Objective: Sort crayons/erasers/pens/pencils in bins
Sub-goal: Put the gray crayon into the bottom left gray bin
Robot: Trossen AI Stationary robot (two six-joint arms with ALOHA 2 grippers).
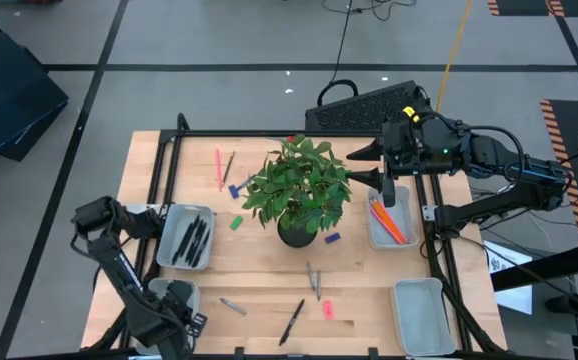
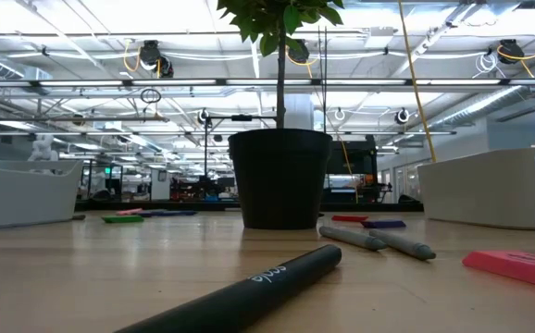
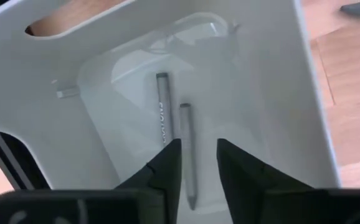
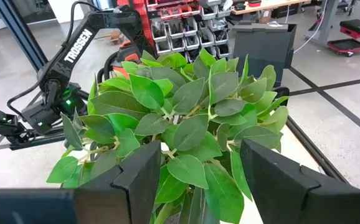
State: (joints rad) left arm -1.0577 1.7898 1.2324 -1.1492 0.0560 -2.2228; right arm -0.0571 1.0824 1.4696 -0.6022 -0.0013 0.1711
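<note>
The left tool (image 3: 192,168) hangs just over the front-left bin (image 1: 172,297), its fingers slightly spread and holding nothing; two grey crayons (image 3: 163,112) lie at the bottom of that bin.

Near the bench's front edge lie a black pen (image 1: 292,322), a pink eraser (image 1: 328,310), a grey crayon (image 1: 233,306) and two more grey sticks (image 1: 314,279). The front-right bin (image 1: 424,315) looks empty.

Farther back, the left bin (image 1: 189,237) holds black pens, and the right bin (image 1: 390,221) holds orange pencils (image 1: 387,221). The right tool (image 4: 195,168) hovers wide apart above that bin, empty, and faces the potted plant (image 1: 299,190).

Left of the plant lie a pink pencil (image 1: 218,168), a dark stick beside it, a blue eraser (image 1: 234,189) and a green eraser (image 1: 236,223); a purple eraser (image 1: 332,238) sits right of the pot.

The likely trouble is the plant: its leaves overhang the middle of the bench, so either arm reaching across could brush the foliage or tip the pot. Thin sticks may also roll under closing fingers.
</note>
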